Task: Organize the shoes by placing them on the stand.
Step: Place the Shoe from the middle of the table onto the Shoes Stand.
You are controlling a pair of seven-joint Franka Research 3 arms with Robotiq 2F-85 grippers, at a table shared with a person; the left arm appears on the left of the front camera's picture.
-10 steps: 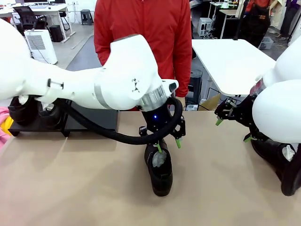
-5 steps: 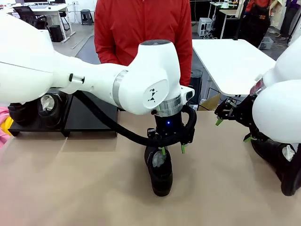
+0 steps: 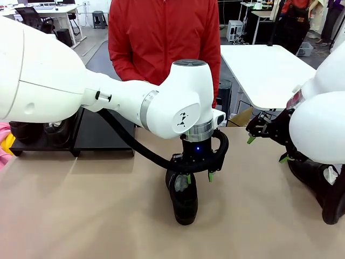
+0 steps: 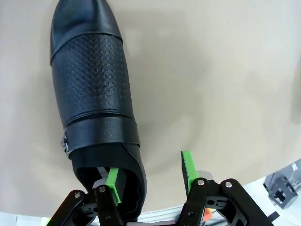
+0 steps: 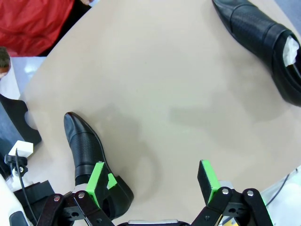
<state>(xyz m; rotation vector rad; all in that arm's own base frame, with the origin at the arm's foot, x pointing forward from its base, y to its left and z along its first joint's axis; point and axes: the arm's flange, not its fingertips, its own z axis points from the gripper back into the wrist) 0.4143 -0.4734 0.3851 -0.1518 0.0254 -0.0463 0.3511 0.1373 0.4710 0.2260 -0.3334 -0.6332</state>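
Observation:
A glossy black shoe [image 3: 184, 200] lies mid-table, toe away from me. My left gripper [image 3: 198, 177] hangs over its heel end, open. In the left wrist view one green pad [image 4: 113, 182] sits inside the shoe [image 4: 91, 94] opening and the other pad [image 4: 187, 168] is outside, so the gripper [image 4: 149, 176] straddles the side wall. Another shoe [image 3: 318, 183] with white stuffing lies at the right edge below my right gripper [image 3: 267, 149], which is open and empty. The right wrist view shows that gripper [image 5: 151, 181] above both shoes [image 5: 89, 150] [image 5: 263, 42]. The black stand [image 3: 108, 135] at far left holds two shoes [image 3: 56, 129], partly hidden by my arm.
A person in a red jacket [image 3: 161, 38] stands at the far side, behind the middle shoe. Pink and yellow cloth [image 3: 3, 143] shows at the left edge. The right panel of the stand is bare. Open tabletop [image 3: 81, 210] lies front left.
My left wrist swung right and came down, bringing its fingers lower around the heel opening of the middle shoe. The shoe and the right arm have stayed put.

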